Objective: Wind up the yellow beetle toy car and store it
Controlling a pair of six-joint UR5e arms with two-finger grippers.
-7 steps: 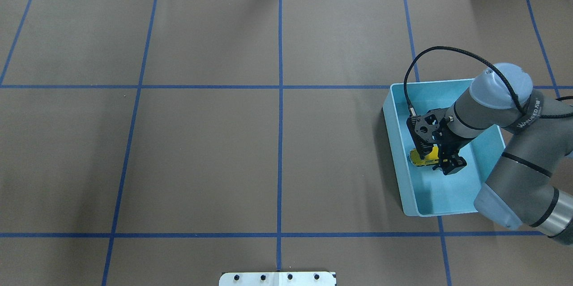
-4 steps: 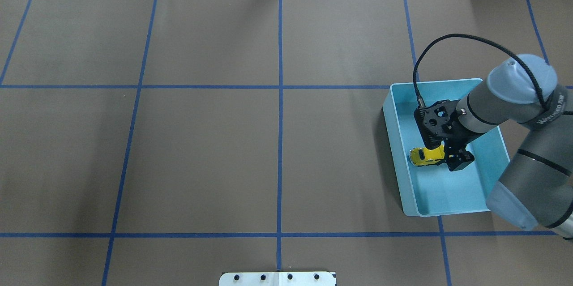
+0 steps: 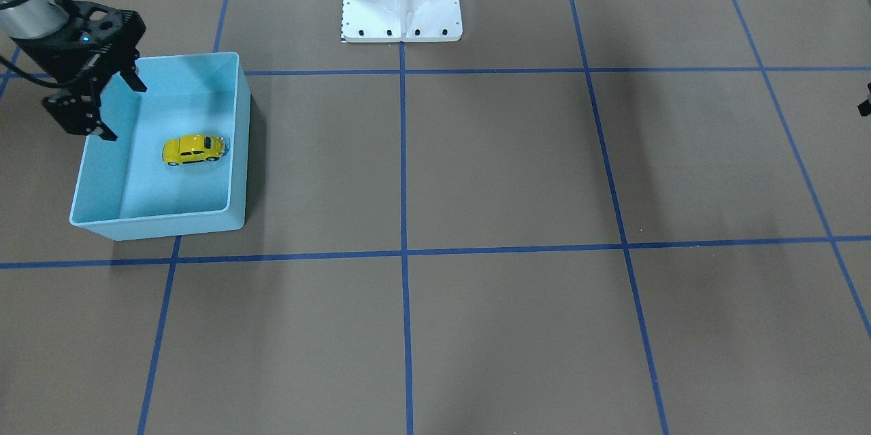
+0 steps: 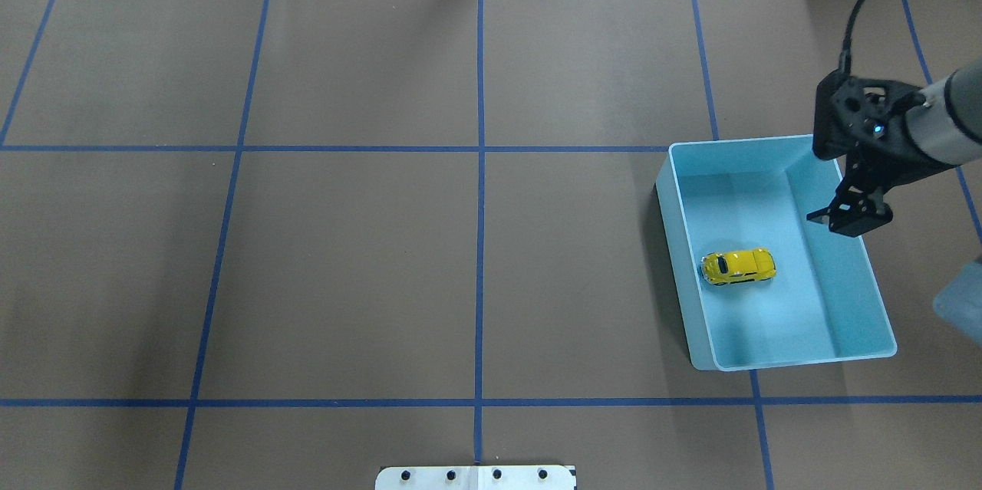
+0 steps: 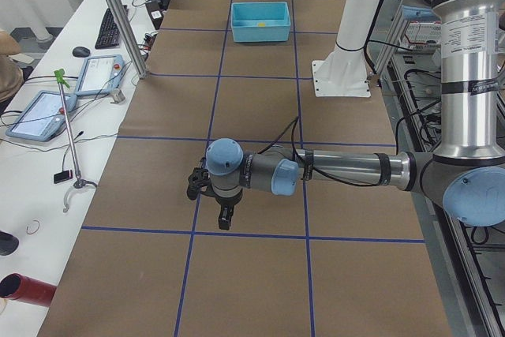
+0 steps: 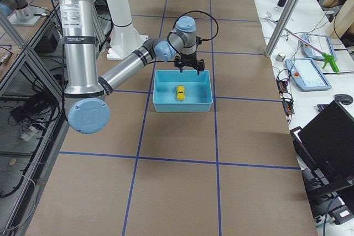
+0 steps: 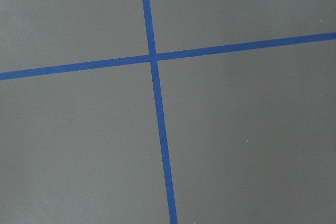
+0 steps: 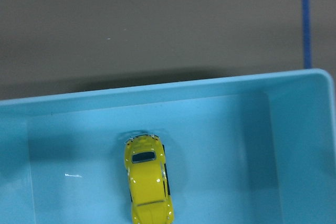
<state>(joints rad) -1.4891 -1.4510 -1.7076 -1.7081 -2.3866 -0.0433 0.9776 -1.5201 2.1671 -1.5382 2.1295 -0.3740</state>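
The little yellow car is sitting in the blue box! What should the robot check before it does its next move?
1. The yellow beetle toy car is inside the light-blue bin: ok.
2. The car sits on its wheels, not tipped over: ok.
3. The right pincer is open and holds nothing: ok.
4. The right pincer is up by the bin's rim, apart from the car: ok.
5. The left pincer is open: ok.
6. The car is wound up: cannot tell.

The yellow beetle toy car (image 4: pixel 738 266) sits upright on its wheels inside the light-blue bin (image 4: pixel 683 260).
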